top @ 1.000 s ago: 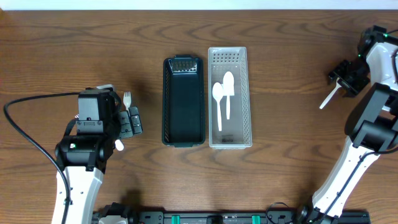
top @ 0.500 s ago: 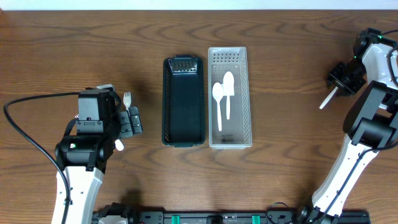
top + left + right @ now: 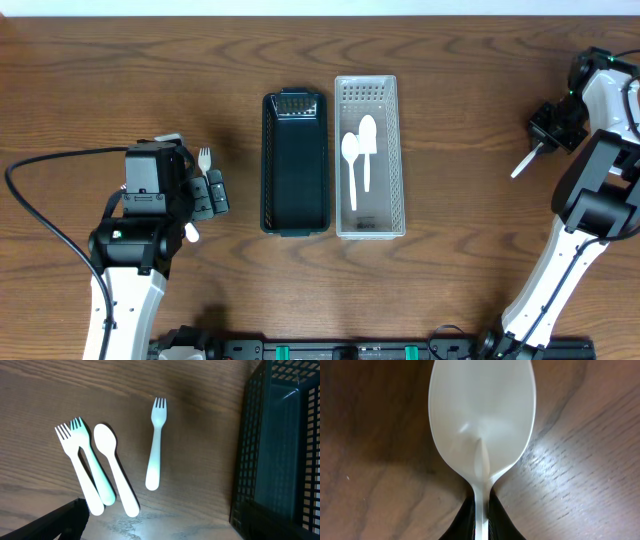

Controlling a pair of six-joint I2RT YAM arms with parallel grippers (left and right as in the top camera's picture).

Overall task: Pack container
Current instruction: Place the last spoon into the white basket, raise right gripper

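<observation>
White perforated container (image 3: 385,205) sits mid-surface holding two spoons (image 3: 367,130), beside an empty dark basket (image 3: 295,150). The right gripper (image 3: 553,128), near the right edge with jaws clenched on another white spoon (image 3: 482,425), is probably sorting like with like. Only the left wrist view shows three forks (image 3: 156,450) and a loose spoon (image 3: 115,472) below the left gripper (image 3: 212,195); its jaws stand wide open.

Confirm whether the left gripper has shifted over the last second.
No. In the overhead view the left gripper keeps the same gap to the left wall of the dark basket.
</observation>
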